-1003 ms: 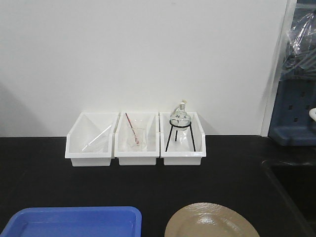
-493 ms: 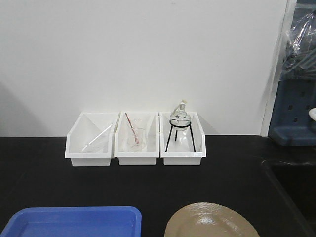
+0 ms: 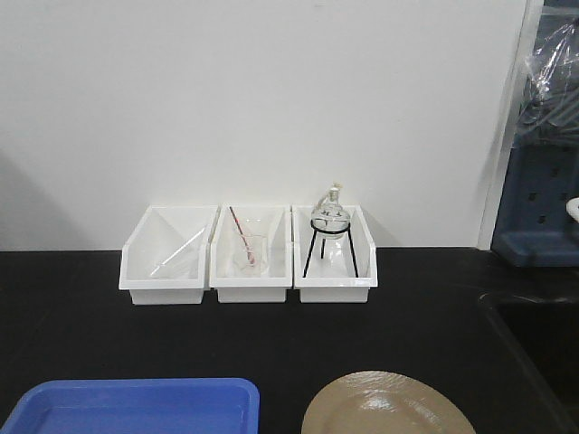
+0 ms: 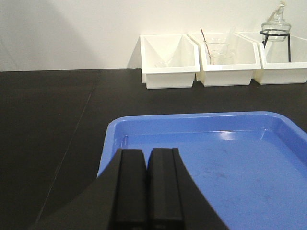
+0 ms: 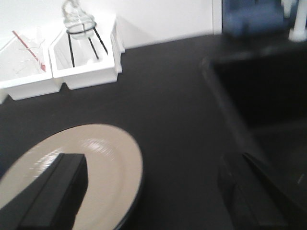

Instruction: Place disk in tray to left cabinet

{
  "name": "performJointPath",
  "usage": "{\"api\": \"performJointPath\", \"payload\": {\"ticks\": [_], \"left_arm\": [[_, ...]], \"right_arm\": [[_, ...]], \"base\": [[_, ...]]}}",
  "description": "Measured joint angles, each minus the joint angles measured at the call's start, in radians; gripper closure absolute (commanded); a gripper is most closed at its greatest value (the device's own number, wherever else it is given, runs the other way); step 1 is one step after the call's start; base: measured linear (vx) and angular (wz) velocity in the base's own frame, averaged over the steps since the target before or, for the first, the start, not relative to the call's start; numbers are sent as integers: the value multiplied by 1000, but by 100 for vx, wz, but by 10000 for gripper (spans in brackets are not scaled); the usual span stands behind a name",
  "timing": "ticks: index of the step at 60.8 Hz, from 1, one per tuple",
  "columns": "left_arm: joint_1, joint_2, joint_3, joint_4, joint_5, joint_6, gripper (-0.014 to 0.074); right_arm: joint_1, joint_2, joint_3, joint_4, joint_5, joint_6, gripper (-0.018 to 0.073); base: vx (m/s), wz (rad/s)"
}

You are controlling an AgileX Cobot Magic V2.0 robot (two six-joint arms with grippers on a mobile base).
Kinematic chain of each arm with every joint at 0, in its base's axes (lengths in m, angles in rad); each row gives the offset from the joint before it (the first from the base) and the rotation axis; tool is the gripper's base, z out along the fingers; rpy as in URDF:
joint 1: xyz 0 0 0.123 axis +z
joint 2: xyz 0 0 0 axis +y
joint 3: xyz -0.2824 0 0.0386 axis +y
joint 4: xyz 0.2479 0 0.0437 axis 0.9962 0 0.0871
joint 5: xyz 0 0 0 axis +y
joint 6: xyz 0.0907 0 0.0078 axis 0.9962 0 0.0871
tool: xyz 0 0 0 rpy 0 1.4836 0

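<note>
The glossy tan disk (image 3: 389,409) with a thin black rim lies flat on the black counter at the front right, next to the blue tray (image 3: 136,407) at the front left. My left gripper (image 4: 146,160) is shut and empty, hovering over the tray's (image 4: 230,153) near left part. My right gripper (image 5: 153,184) is open. One of its fingers (image 5: 60,187) is above the disk (image 5: 105,158), the other is off to the right over bare counter, and the disk's right rim lies between them. Neither gripper appears in the front view. The left cabinet is out of view.
Three white bins (image 3: 251,258) stand in a row against the white wall; the right one holds a glass flask on a black tripod (image 3: 330,221). A sunken black sink (image 3: 543,344) borders the counter on the right, close to the disk.
</note>
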Motion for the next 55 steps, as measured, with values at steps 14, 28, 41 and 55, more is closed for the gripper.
{"api": "performJointPath", "payload": {"ticks": [14, 28, 41, 55], "left_arm": [[0, 0, 0, 0, 0, 0, 603], [0, 0, 0, 0, 0, 0, 603], [0, 0, 0, 0, 0, 0, 603], [0, 0, 0, 0, 0, 0, 603]], "right_arm": [[0, 241, -166, 252, 110, 83, -29], [0, 621, -404, 238, 253, 63, -29], [0, 908, -591, 229, 384, -4, -29], [0, 1048, -664, 231, 446, -81, -29]], "base": [[0, 0], [0, 0], [0, 0], [0, 0]]}}
